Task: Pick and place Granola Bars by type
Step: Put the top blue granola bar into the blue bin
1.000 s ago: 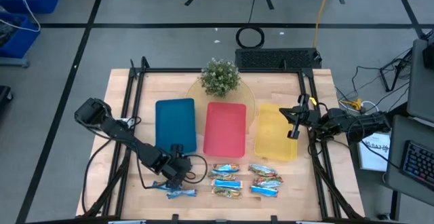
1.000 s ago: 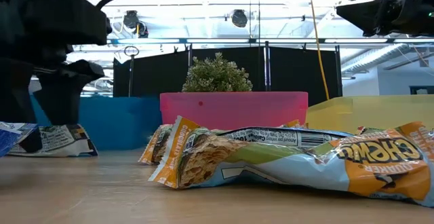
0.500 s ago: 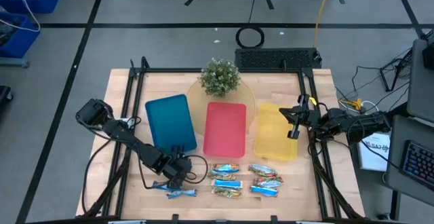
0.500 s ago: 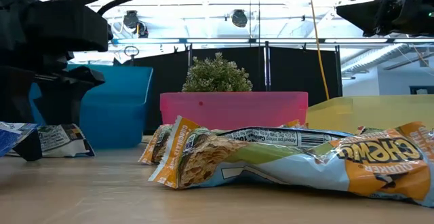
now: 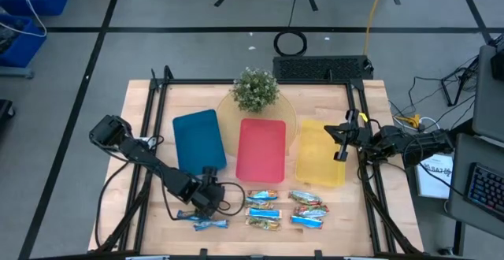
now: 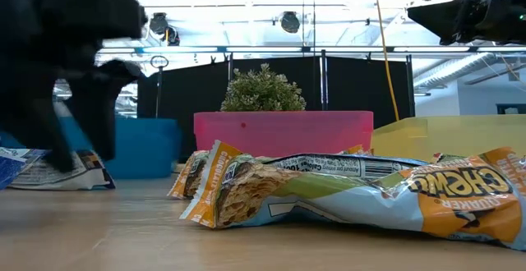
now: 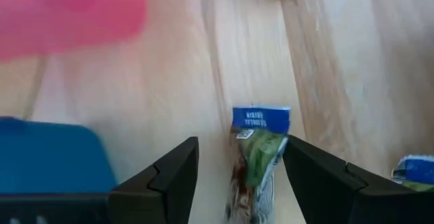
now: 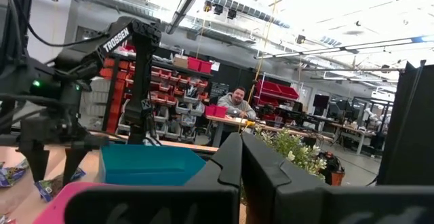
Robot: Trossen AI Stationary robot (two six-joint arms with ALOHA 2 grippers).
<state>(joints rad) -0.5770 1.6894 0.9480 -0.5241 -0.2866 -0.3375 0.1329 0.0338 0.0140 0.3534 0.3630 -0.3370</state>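
Several granola bars [image 5: 283, 210] in shiny blue-white, gold and green wrappers lie near the table's near edge, and two more [image 5: 201, 220] lie to their left. My left gripper [image 5: 206, 200] hangs low over the table beside those two, and it is open. In the left wrist view a green and blue bar [image 7: 256, 157] lies flat on the wood between the fingers of the left gripper [image 7: 241, 146], close to one finger [image 7: 319, 180]. My right gripper [image 5: 340, 142] waits above the yellow tray [image 5: 321, 165], shut.
The blue tray [image 5: 198, 139], red tray [image 5: 261, 148] and yellow tray lie in a row across the table's middle, and the blue one sits askew. A potted plant [image 5: 256, 89] stands behind them. A person [image 8: 237, 105] sits in the room beyond the table.
The blue tray tipped up on one edge, then dropped flat again. It now lies turned a little and shifted toward the table's left. My left gripper moved slightly toward the table's right, staying low among the bars.
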